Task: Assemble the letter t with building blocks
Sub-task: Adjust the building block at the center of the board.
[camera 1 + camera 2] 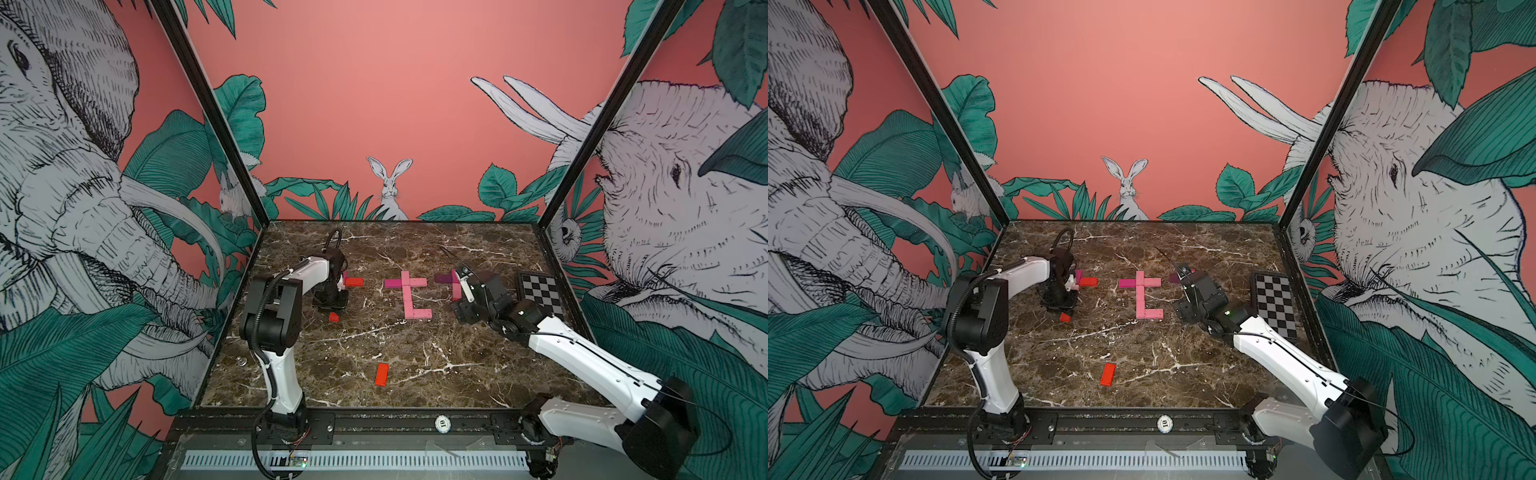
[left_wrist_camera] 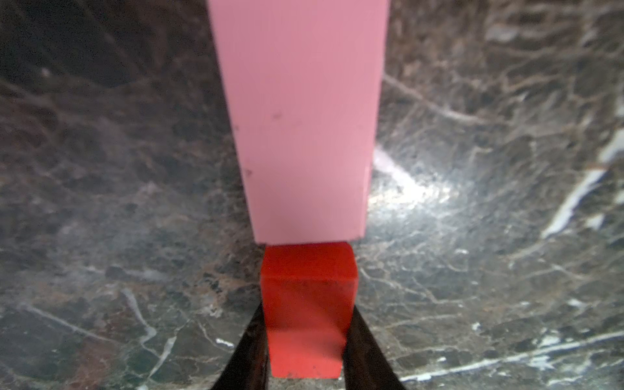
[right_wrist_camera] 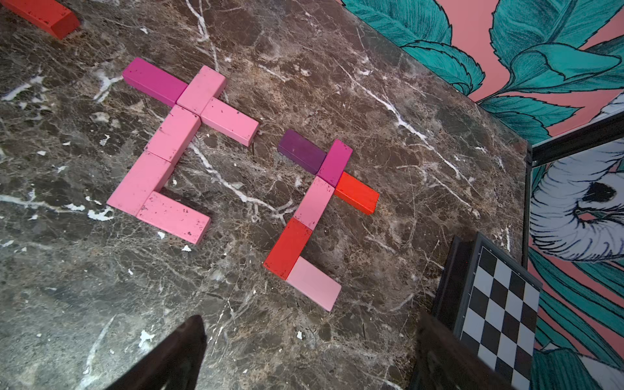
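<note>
While the left gripper (image 2: 305, 337) is pinching a red block (image 2: 308, 270) by its long sides, that block's far end is touching a pale pink block (image 2: 304, 118). Judging by this, a stem piece is being lined up for a third t at the left of the marble table (image 1: 415, 345). At the centre, the pink t (image 1: 409, 295) is lying finished. Further right, the mixed-colour t (image 3: 314, 209) is sitting near the checkerboard plate (image 3: 499, 304), and the right gripper (image 3: 312, 324) is hovering above it, spread wide and empty. Next, the left jaws are probably needing to square the joint, release, then fetch the spare red block (image 1: 381, 374) lying near the front.
</note>
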